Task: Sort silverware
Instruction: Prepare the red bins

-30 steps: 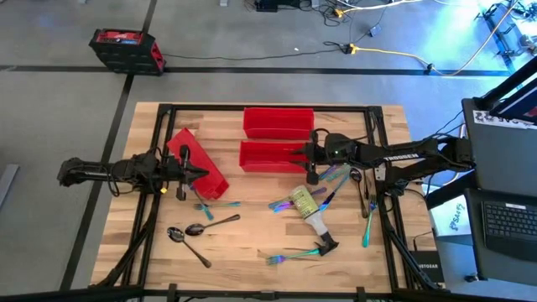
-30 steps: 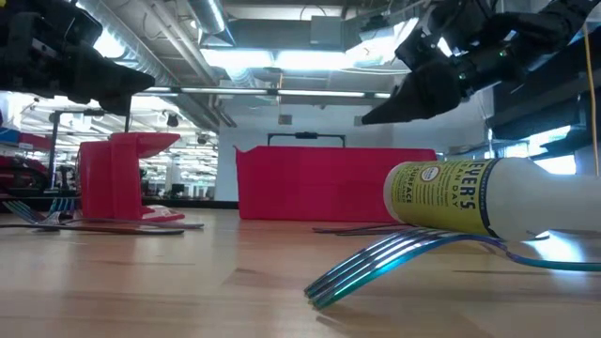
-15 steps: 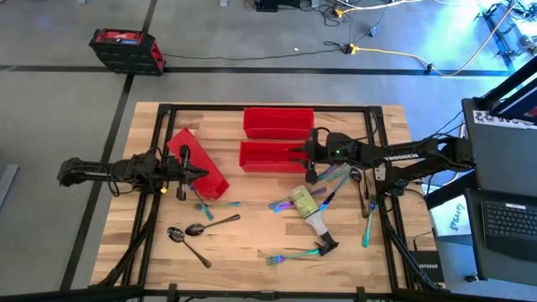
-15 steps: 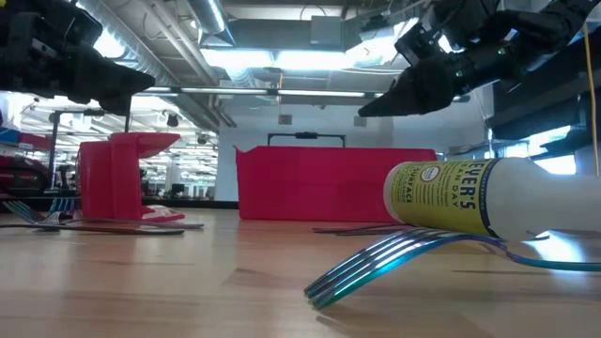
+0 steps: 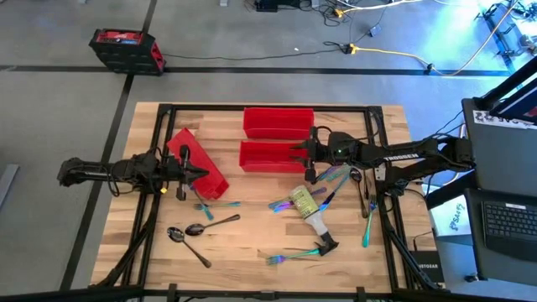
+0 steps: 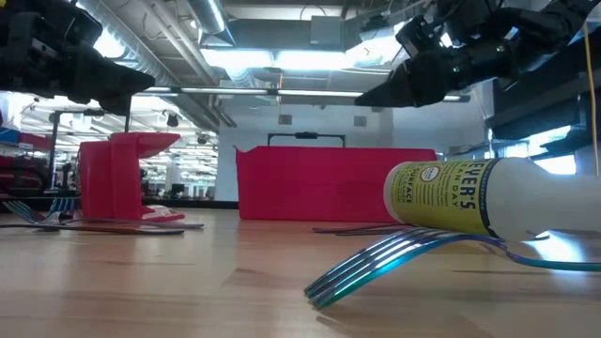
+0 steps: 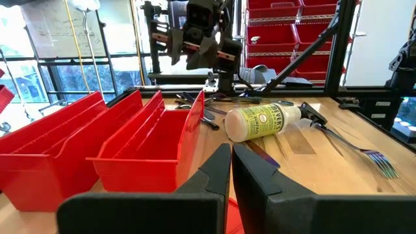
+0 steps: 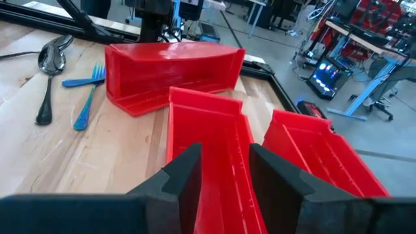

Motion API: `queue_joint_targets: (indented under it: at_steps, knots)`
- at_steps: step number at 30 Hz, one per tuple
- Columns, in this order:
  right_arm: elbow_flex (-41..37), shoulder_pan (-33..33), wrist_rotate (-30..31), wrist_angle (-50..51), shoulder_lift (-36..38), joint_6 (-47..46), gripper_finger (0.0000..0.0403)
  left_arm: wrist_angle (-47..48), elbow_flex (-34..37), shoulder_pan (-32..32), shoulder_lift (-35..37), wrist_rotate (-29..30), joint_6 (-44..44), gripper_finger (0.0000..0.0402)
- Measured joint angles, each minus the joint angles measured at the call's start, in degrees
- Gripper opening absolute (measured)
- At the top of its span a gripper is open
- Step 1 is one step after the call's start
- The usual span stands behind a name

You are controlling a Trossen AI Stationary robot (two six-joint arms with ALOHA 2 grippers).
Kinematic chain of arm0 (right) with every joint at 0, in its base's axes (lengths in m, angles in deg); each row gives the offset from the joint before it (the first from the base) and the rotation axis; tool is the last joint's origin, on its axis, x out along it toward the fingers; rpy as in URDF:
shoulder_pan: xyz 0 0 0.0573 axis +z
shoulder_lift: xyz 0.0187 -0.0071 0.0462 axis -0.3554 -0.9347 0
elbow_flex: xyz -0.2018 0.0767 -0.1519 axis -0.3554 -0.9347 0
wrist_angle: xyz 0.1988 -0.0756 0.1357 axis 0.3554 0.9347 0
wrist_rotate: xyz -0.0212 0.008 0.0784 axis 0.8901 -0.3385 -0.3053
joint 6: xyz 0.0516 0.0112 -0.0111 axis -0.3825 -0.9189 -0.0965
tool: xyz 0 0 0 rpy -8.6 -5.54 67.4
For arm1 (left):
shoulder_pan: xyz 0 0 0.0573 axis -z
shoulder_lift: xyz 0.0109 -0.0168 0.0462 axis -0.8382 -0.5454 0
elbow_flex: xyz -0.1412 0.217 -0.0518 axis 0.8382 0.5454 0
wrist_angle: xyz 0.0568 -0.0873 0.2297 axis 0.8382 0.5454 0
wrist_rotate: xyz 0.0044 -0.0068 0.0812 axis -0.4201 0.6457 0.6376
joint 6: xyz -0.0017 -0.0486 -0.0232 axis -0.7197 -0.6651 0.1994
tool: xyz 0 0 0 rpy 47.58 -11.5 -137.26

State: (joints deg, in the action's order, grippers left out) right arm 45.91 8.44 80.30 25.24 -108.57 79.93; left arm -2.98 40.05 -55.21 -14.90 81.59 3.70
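Iridescent and dark silverware lies scattered on the wooden table: two spoons (image 5: 189, 231), blue forks (image 5: 214, 204), forks (image 5: 294, 253) near the front, and several pieces (image 5: 337, 178) beside the spray bottle. My right gripper (image 5: 304, 158) (image 8: 224, 159) hovers open over the right end of the middle red bin (image 5: 268, 156) with nothing between its fingers. At the table's left side, above the askew red bin (image 5: 201, 168), my left gripper (image 5: 203, 173) (image 7: 231, 156) is level, shut and empty.
A third red bin (image 5: 278, 122) stands at the far edge. The spray bottle (image 5: 309, 210) lies on its side right of centre, and a fork (image 6: 394, 258) lies just in front of it. Another fork (image 5: 367, 225) lies by the right edge. There is open wood near the front left.
My right gripper has tipped up toward level, its fingertips rising a little over the middle bin's right end. Its fingers keep the same gap.
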Motion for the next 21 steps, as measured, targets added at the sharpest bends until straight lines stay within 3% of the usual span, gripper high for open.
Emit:
queue_joint_targets:
  at_steps: [15, 21]
  knots:
    - [3.7, 0.0, -4.8, -5.2, 0.0, 0.0, 0.0113, 0.0, 0.0, 0.0, 0.0, 0.0, 0.0, 0.0001]
    - [7.2, 0.1, -10.8, -5.9, -2.4, 0.0, 0.0113, 0.0, 0.0, 0.0, 0.0, 0.0, 0.0, 0.0001]
